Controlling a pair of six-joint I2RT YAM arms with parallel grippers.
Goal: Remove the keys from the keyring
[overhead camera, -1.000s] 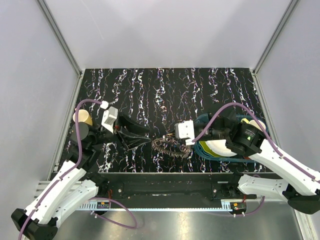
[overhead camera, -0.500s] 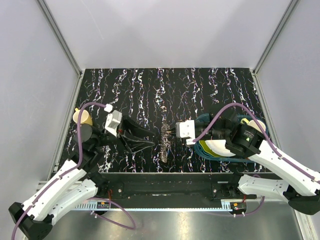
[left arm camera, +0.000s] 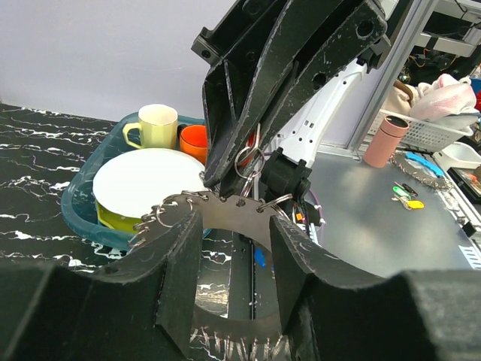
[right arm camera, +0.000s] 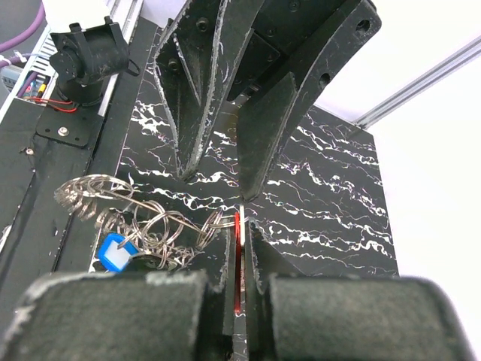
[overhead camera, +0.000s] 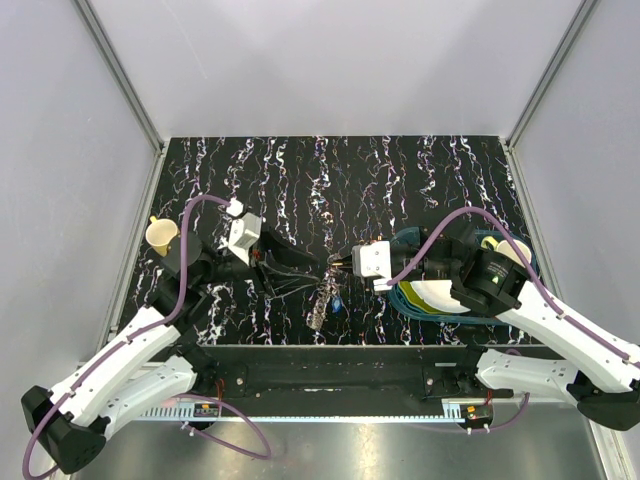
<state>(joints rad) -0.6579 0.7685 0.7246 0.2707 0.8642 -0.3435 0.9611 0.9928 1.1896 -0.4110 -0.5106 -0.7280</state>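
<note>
Over the past second the keyring [overhead camera: 320,300] has turned from broad-side to edge-on, hanging beneath the right pincer [right arm camera: 237,233], with its lower end well above the marbled top. The right pincer is fully closed on the thin head of the red key [right arm camera: 237,274], and the cluster of wire loops is seen trailing from that key, with the blue key [right arm camera: 114,252] dangling among them to the side. Meanwhile the left pincer [overhead camera: 312,272] has been brought in from the left and is now set close against the hanging ring. In the left wrist view its fingers are held roughly half apart with the toothed arc framed in the gap beyond them; no grip on anything is shown. The ring is thus judged to have been presented for a two-arm separation: red key pinned on one side, ring body to be taken on the other. Neither key is off yet. The next closure is expected to need the ring's band, not the loose teeth, or the cluster may swing away.
</note>
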